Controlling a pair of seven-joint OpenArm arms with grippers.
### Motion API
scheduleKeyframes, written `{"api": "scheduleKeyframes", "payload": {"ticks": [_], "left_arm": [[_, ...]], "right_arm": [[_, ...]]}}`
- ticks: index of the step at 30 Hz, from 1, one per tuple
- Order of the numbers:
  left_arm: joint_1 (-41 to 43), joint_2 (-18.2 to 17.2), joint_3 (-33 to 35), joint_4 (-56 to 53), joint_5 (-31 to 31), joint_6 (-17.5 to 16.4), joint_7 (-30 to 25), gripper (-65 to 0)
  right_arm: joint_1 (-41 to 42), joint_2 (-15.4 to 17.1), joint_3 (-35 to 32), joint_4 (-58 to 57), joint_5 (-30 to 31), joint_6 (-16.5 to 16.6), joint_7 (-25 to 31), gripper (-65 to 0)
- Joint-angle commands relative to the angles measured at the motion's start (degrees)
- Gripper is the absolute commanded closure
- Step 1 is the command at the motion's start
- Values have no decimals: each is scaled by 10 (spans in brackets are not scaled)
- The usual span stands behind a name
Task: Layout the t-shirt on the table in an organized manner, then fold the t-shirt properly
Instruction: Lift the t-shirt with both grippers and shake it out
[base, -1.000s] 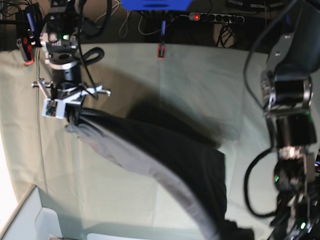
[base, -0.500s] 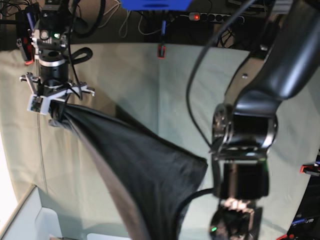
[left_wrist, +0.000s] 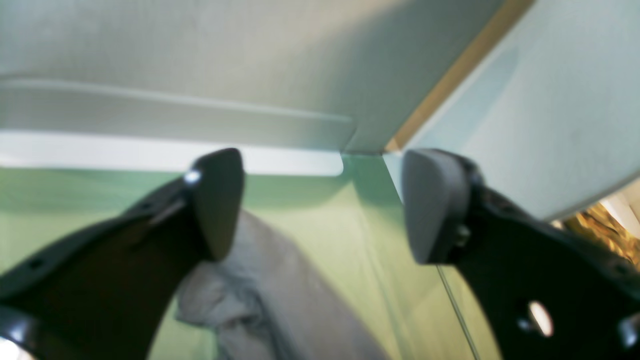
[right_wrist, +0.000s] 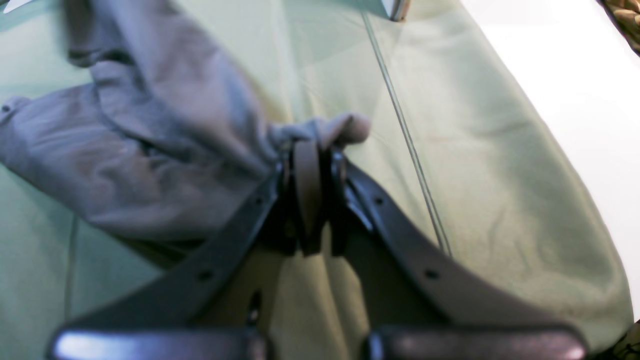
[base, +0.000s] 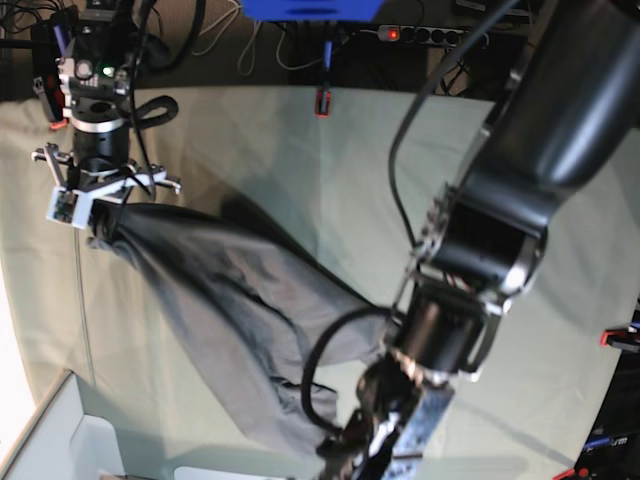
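the table (base: 400, 150) is draped in pale grey-green cloth that fills most of the base view, with a red-orange clamp (base: 322, 103) on its far edge and a power strip (base: 432, 36) with a lit red switch on the dark floor beyond it. a pale box corner (base: 60, 435) sits at the near left of that view.

the t-shirt (base: 235, 315) lies in a long diagonal band across the cloth, running from the upper left down toward the bottom centre, grey and rumpled (darker along its shaded folds).

the right gripper (right_wrist: 312, 150) is pinched tight on a bunched edge of the shirt, a small nub of fabric poking out past its fingertips; in the base view this is the arm at upper left, with the shirt's end gathered just below it.

the left gripper (left_wrist: 320, 205) stands wide apart with nothing between its pads (left_wrist: 217, 200). a crumpled grey end of the shirt lies on the cloth below and behind one finger, though the blurred picture does not show whether it touches. in the base view this arm reaches down at the bottom centre, over the shirt's lower end.
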Motion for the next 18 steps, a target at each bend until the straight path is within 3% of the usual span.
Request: {"api": "scheduleKeyframes", "payload": {"ticks": [1,11,18], "left_arm": [[-13,4,-1,27,0,-5,-15,-505],[209,-120,-3,162,-5,-2,-15,-503],[316,-132,-3,155,-5,-4,-16,-504]], "right_arm": [[10,2,0,9,-2,-2,15,0],[25,4,-1,0,-2,-2,14,0],[28,11,-3,-8,-2,-2,14,0]]}}
